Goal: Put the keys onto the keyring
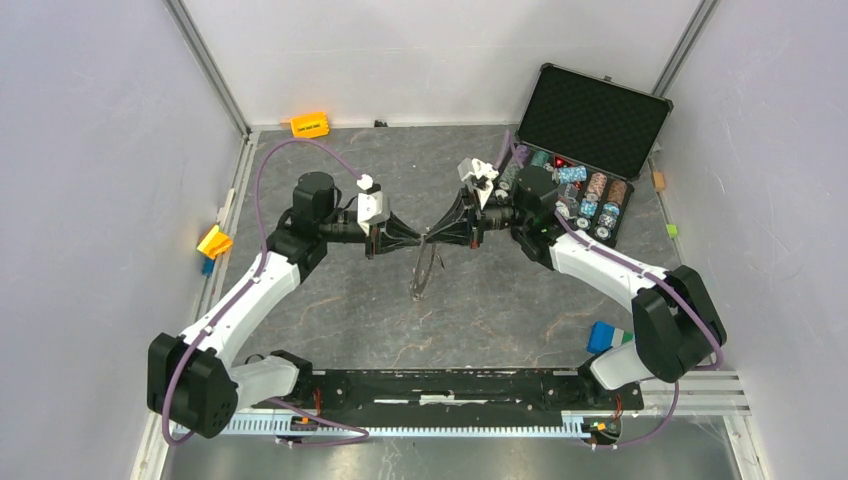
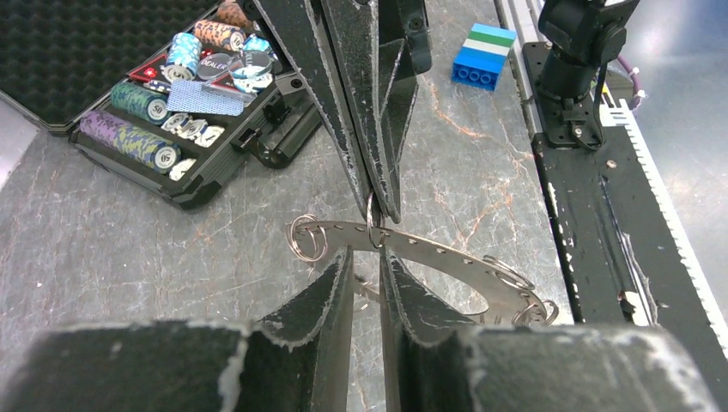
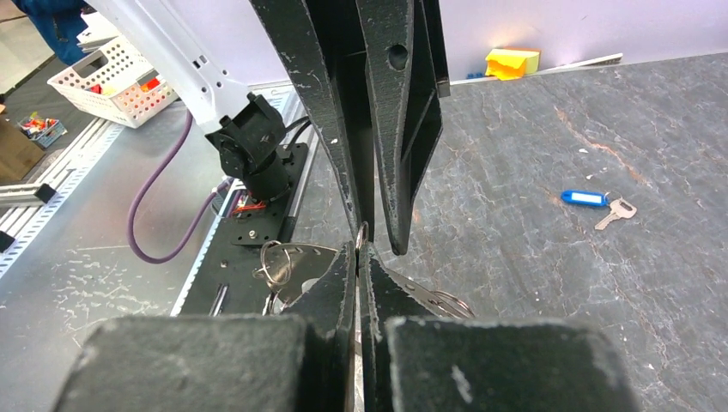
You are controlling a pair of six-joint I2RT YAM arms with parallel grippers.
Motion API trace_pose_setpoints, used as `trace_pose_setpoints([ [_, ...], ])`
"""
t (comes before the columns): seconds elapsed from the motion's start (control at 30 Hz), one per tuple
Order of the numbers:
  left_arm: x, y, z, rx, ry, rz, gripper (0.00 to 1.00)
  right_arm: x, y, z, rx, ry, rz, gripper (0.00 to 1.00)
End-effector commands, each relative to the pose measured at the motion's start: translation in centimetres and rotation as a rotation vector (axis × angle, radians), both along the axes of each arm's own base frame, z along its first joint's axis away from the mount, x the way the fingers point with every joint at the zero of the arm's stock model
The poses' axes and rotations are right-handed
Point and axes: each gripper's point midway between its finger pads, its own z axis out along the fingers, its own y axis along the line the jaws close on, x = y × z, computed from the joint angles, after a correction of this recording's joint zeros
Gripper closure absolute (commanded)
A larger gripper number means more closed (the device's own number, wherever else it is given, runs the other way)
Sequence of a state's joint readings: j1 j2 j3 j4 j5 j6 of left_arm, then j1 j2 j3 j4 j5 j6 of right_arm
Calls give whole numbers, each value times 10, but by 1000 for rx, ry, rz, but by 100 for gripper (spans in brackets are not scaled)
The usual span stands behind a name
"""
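Observation:
The keyring [image 1: 424, 268] is a large flat metal hoop with punched holes and small split rings. It hangs above the table between my two grippers. In the left wrist view the band [image 2: 446, 257] lies across my left gripper [image 2: 367, 257], whose jaws are nearly closed on its edge. My right gripper [image 2: 382, 210] comes from the side, pinching a small split ring on the band. In the right wrist view my right gripper [image 3: 358, 249] is shut, with that ring's wire poking out of its tips. A key [image 3: 616, 213] with a blue tag [image 3: 585, 198] lies loose on the table.
An open black case [image 1: 590, 110] of poker chips stands at the back right. An orange block [image 1: 310, 124] lies by the back wall, a yellow block [image 1: 213, 241] at the left edge, a blue and green brick [image 1: 605, 335] near the right arm's base.

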State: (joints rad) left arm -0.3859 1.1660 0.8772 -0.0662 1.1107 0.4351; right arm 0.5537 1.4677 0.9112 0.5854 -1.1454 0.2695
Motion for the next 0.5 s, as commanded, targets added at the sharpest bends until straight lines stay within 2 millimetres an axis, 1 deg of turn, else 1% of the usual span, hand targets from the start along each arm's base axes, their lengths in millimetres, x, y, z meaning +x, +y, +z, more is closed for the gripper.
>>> trace_pose_setpoints([
  [0.0,0,-6,19,-65,-9,-27,76,-5,-1,16,44,-58,15,100],
  [0.17,-3,-7,18,-71,5,-37,75,-2,0,12,33,-60,8,100],
  [0.33,-7,-6,15,-69,14,-50,71,6,-1,1,-19,-98,-19,100],
  [0.47,-6,-7,15,-68,25,-50,73,6,-2,-1,-29,-112,-26,100],
])
